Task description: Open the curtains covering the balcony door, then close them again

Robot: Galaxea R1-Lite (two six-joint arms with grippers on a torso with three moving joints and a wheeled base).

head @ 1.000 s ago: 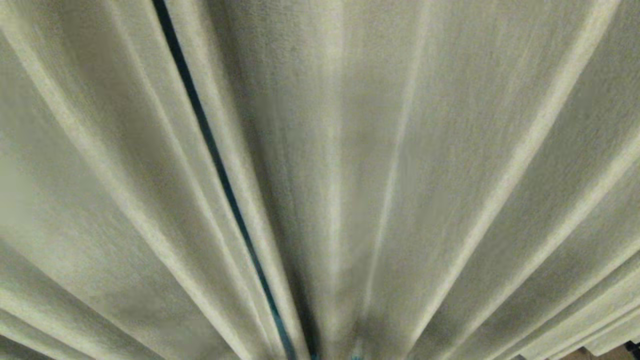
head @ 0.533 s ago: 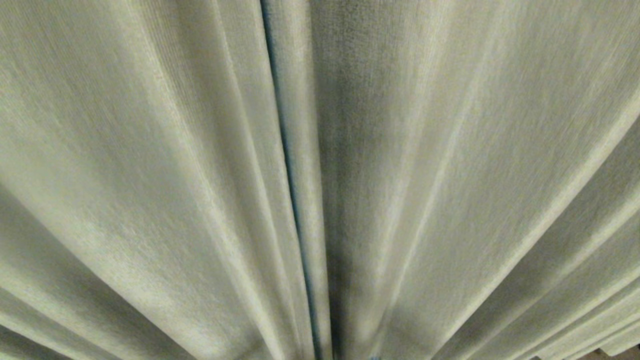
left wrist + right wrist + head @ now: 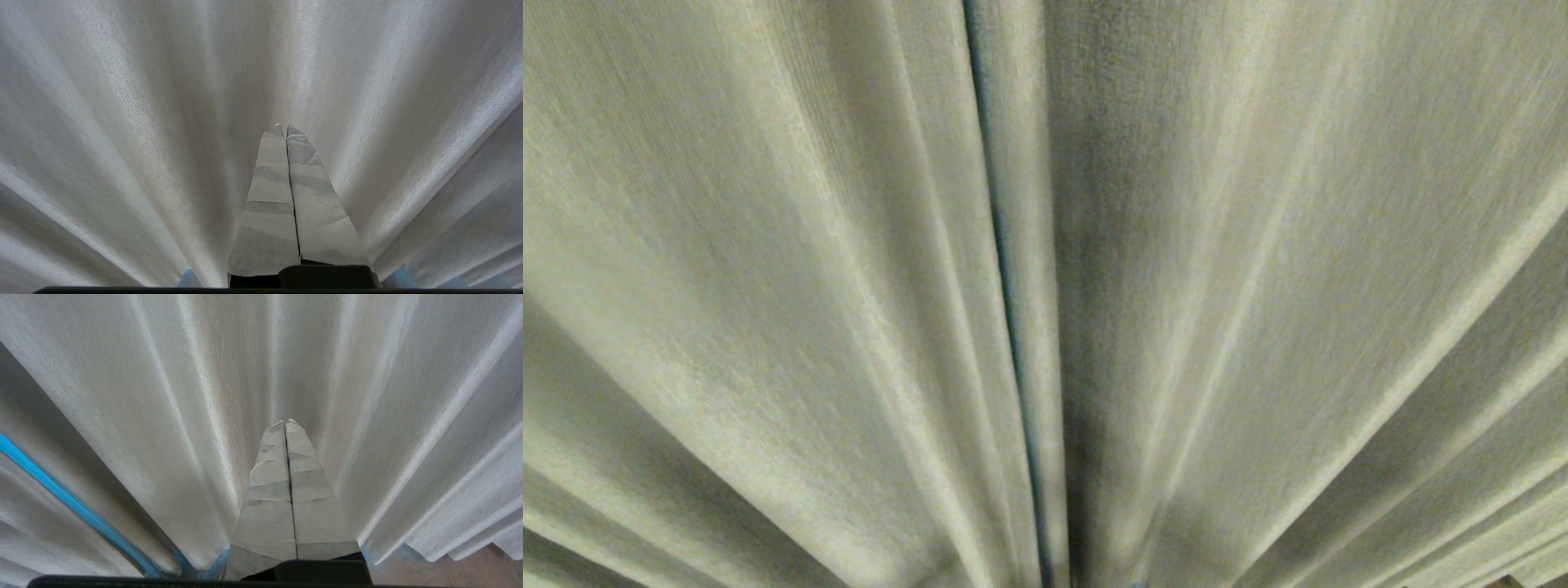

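Beige woven curtains (image 3: pixel 1258 286) fill every view; both the left gripper (image 3: pixel 286 127) and the right gripper (image 3: pixel 285 422) are pressed together and empty, so a push could slide off the folds.

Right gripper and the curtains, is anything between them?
Nothing: in the right wrist view the shut right gripper points straight at the curtains, with only pleated fabric ahead of its tips.

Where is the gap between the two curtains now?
In the head view the gap runs as a thin dark slit just left of centre, from top to bottom, between the curtains. The right wrist view shows it as a blue strip.
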